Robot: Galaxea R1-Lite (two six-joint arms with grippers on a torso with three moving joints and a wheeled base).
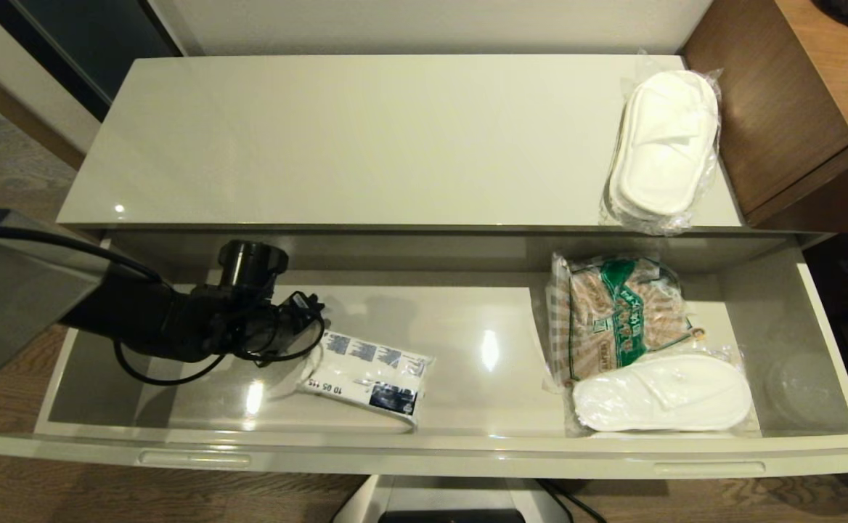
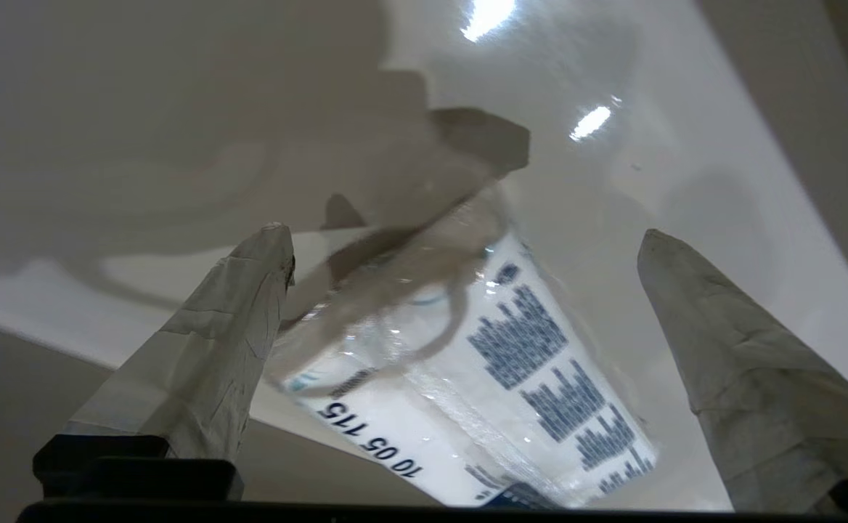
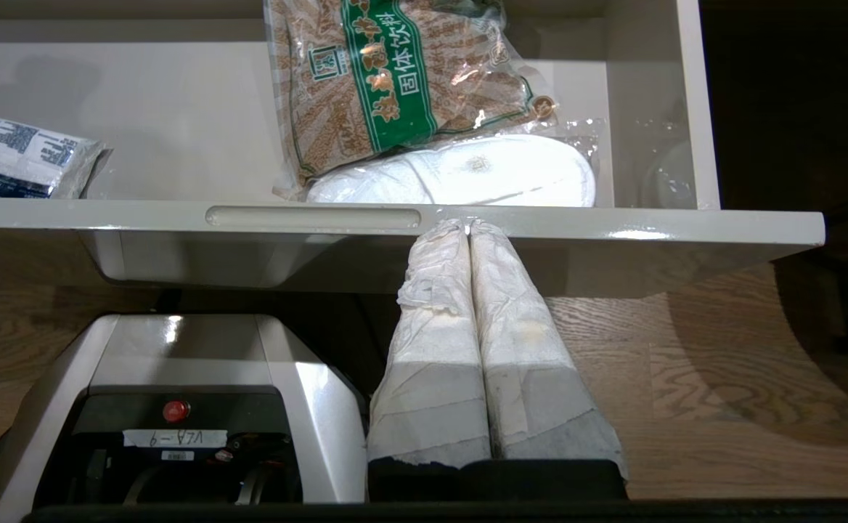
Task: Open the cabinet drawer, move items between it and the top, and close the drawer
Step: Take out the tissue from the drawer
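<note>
Drawer is standing pulled out. Inside, toward its left end, the left gripper is hanging over the tissue pack — fingers spread wide, touching nothing. Rightward, a snack bag is overlapping wrapped slippers; another pair is lying at the top's right end. The right gripper — fingers pressed together — is waiting in front of the drawer, above its front rim's level.
</note>
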